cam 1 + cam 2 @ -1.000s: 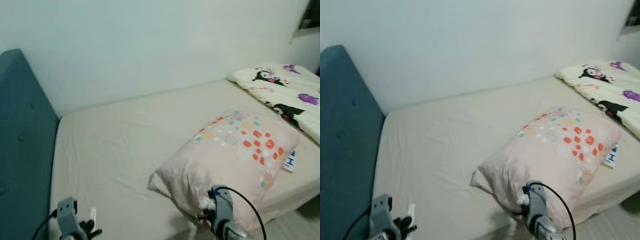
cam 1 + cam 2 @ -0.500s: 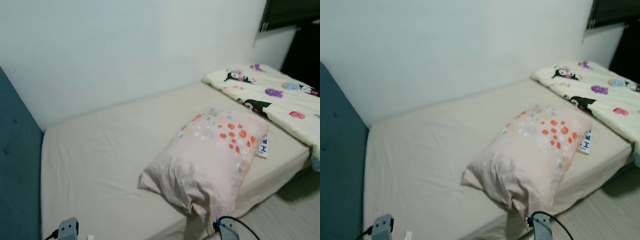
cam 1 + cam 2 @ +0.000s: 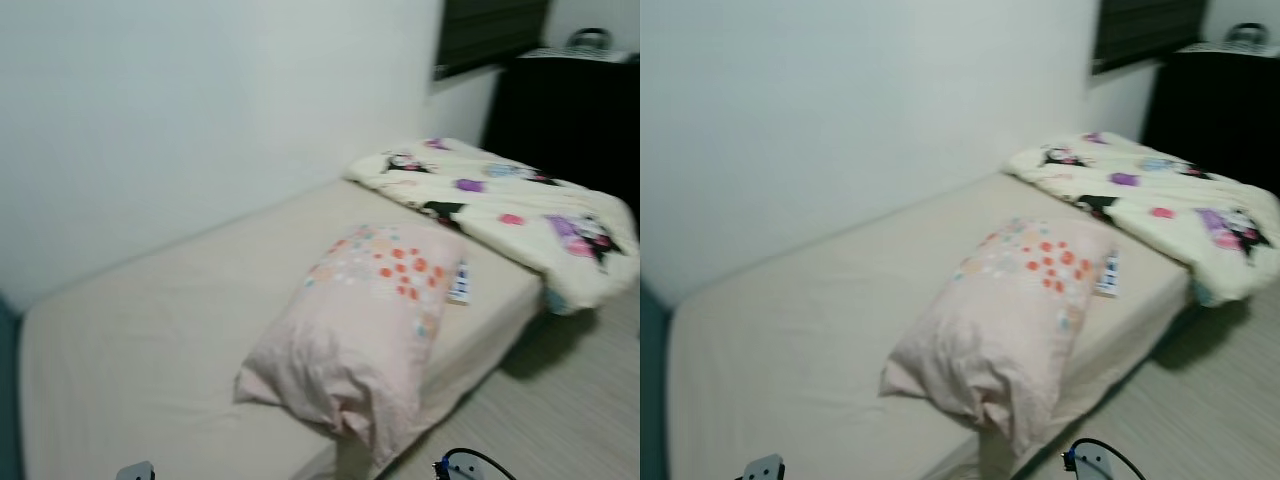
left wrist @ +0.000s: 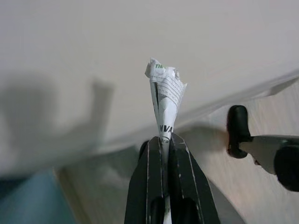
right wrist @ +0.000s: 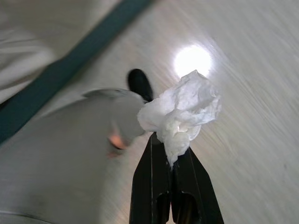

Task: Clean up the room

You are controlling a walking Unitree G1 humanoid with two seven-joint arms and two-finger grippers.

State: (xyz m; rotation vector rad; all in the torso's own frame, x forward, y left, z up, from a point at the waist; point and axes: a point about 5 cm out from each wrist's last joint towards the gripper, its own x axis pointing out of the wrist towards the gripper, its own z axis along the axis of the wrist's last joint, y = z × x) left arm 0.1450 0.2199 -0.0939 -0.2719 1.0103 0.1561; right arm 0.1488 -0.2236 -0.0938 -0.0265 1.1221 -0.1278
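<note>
1. Left gripper [image 4: 162, 140]: two black fingers clenched on a twisted scrap of white printed paper [image 4: 164, 100]. The scrap's lower end is hidden between the fingers; the print is too small to read beyond a few letters.
2. Behind the paper lies a pale surface, blurred, probably the bed side, with wood-look floor [image 4: 261, 119] next to it. A black-tipped silver part at the frame edge is cut off and I cannot tell what it is.
3. Right gripper [image 5: 170, 156]: black fingers closed on a crumpled wad of white tissue [image 5: 180, 112]. The wad covers the fingertips.
4. Under the tissue the floor is smeared by motion, with a bright glare spot [image 5: 192, 59]. A grey shape with a black tip beside it is too blurred to identify.
5. Head views are soft. A bed with a cream fitted sheet [image 3: 150, 330] stands against a plain white wall [image 3: 200, 100].
6. A pale pink pillow with orange and teal dots [image 3: 360, 320] lies on the bed near its floor-side edge.
7. A small white-and-blue card or packet [image 3: 1108, 275] lies just beside the pillow, partly tucked under it; its text is unreadable.
8. A cream cartoon-print quilt [image 3: 500, 205] is bunched at the far end of the bed, overhanging the edge.
9. A dark cabinet [image 3: 570, 120] stands behind the quilt, lacking detail.
10. Only arm tops with a black cable [image 3: 480, 462] poke in at the bottom edge.
</note>
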